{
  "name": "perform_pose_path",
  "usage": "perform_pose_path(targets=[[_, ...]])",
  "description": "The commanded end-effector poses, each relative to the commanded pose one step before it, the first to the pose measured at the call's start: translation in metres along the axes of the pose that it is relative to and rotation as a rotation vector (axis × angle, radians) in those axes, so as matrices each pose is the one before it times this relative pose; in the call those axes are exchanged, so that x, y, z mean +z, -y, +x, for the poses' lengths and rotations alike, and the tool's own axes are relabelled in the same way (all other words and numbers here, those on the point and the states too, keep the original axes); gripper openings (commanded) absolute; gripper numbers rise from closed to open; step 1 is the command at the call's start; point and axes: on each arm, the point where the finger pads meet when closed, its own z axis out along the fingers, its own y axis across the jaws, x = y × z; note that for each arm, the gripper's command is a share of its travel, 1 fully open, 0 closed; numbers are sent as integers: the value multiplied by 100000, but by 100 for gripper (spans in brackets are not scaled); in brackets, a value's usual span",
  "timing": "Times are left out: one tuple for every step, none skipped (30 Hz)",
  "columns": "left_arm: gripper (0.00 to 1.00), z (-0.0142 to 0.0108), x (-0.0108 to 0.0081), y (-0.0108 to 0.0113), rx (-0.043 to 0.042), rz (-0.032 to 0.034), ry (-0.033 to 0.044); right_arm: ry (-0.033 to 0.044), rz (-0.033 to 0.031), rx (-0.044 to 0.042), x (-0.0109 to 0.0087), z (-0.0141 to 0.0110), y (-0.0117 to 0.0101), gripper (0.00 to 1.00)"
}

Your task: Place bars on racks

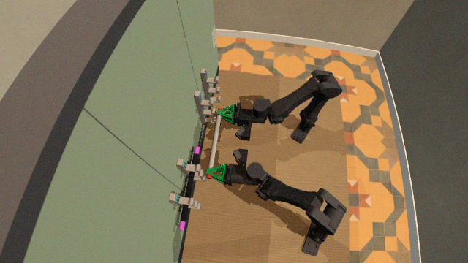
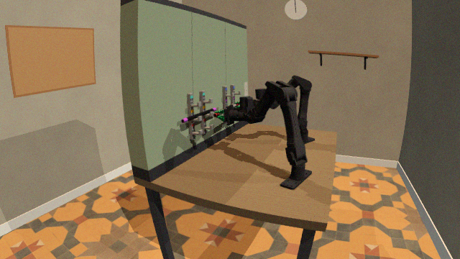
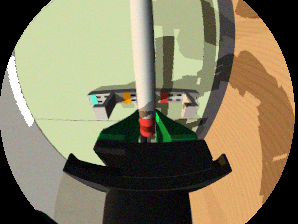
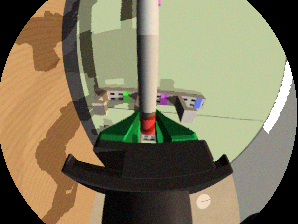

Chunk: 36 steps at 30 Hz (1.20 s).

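The left end effector [image 1: 209,172] [image 2: 216,114] [image 3: 147,112] and right end effector [image 1: 219,112] [image 2: 238,104] [image 4: 147,113] are nearly closed from the front, pinching opposite red ends of the silver bar [image 1: 215,140] [image 2: 216,114] [image 3: 143,55] [image 4: 147,65], near the racks, above the counter [image 1: 234,226] [image 2: 201,173].

Exterior: the magenta-ended dark bar [image 1: 197,150] [image 2: 199,115] spans the left rack [image 1: 181,164] [image 2: 191,134] [image 3: 175,94], overhanging its uprights.

Left wrist: cyan, orange, red labels.

Right wrist: the right rack [image 1: 199,106] [image 2: 224,95] [image 4: 175,94] shows blue, magenta, green labels; writing is unreadable.
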Motion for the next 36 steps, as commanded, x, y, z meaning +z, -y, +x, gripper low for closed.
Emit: perform_pose_path(targets=[[0,109,106,-2257,-296,-3236,-4,52,7469,4169,359,-31,3383,0],[0,0,0,0,0,0,0,0,0,0,9,7,40,0],[0,0,0,0,0,0,0,0,0,0,9,7,40,0],[0,0,0,0,0,0,0,0,0,0,9,7,40,0],[0,0,0,0,0,0,0,0,0,0,9,7,40,0],[0,0,0,0,0,0,0,0,0,0,9,7,40,0],[0,0,0,0,0,0,0,0,0,0,9,7,40,0],[0,0,0,0,0,0,0,0,0,0,0,0,0,0],[0,0,0,0,0,0,0,0,0,0,0,0,0,0],[0,1,-3,-11,-5,-18,3,-3,25,26,1,13,42,0],[0,0,0,0,0,0,0,0,0,0,1,12,33,0],[0,0,0,0,0,0,0,0,0,0,1,12,33,0],[0,0,0,0,0,0,0,0,0,0,1,12,33,0],[0,0,0,0,0,0,0,0,0,0,1,12,33,0],[0,0,0,0,0,0,0,0,0,0,1,12,33,0],[0,0,0,0,0,0,0,0,0,0,1,12,33,0],[0,0,0,0,0,0,0,0,0,0,1,12,33,0],[0,0,0,0,0,0,0,0,0,0,1,12,33,0],[0,0,0,0,0,0,0,0,0,0,1,12,33,0],[0,0,0,0,0,0,0,0,0,0,1,12,33,0],[0,0,0,0,0,0,0,0,0,0,1,12,33,0],[0,0,0,0,0,0,0,0,0,0,1,12,33,0],[0,0,0,0,0,0,0,0,0,0,1,12,33,0],[0,0,0,0,0,0,0,0,0,0,1,12,33,0],[0,0,0,0,0,0,0,0,0,0,0,0,0,0],[0,0,0,0,0,0,0,0,0,0,0,0,0,0],[0,-1,0,0,1,0,3,-2,4,2,-7,20,30,0],[0,0,0,0,0,0,0,0,0,0,-7,19,29,0],[0,0,0,0,0,0,0,0,0,0,-7,19,29,0],[0,0,0,0,0,0,0,0,0,0,-7,19,29,0],[0,0,0,0,0,0,0,0,0,0,-7,19,29,0],[0,0,0,0,0,0,0,0,0,0,-7,19,29,0],[0,0,0,0,0,0,0,0,0,0,-7,19,29,0],[0,0,0,0,0,0,0,0,0,0,-7,19,29,0],[0,0,0,0,0,0,0,0,0,0,-7,19,29,0],[0,0,0,0,0,0,0,0,0,0,-7,19,29,0]])
